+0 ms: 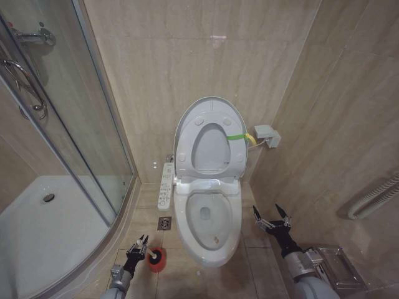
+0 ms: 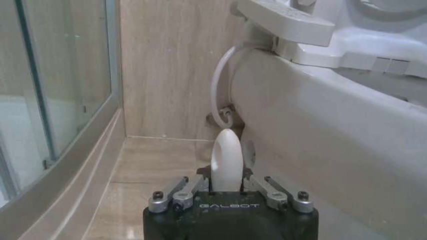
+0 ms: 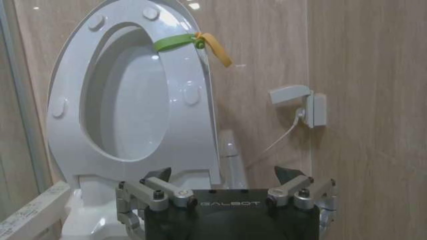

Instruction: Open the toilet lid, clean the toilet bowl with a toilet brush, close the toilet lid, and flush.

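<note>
The toilet lid [image 1: 210, 148] [image 3: 127, 100] stands upright against the back wall, with a green-yellow strap [image 1: 237, 136] at its edge. Below it the toilet bowl [image 1: 181, 218] lies uncovered, with its button panel [image 1: 166, 185] on the left side. My left gripper [image 1: 138, 245] [image 2: 225, 177] is low on the floor left of the bowl, shut on the white looped handle of the toilet brush [image 2: 225, 152]. The red holder [image 1: 156, 261] sits right beside it. My right gripper [image 1: 272, 218] [image 3: 222, 175] hangs open to the right of the bowl, holding nothing.
A curved glass shower enclosure [image 1: 93, 156] closes off the left. A floor drain [image 1: 164, 223] lies left of the bowl. A white wall box [image 1: 267, 136] with a cable sits right of the lid. A metal box [image 1: 333, 265] and a ribbed hose [image 1: 374, 196] are at the right wall.
</note>
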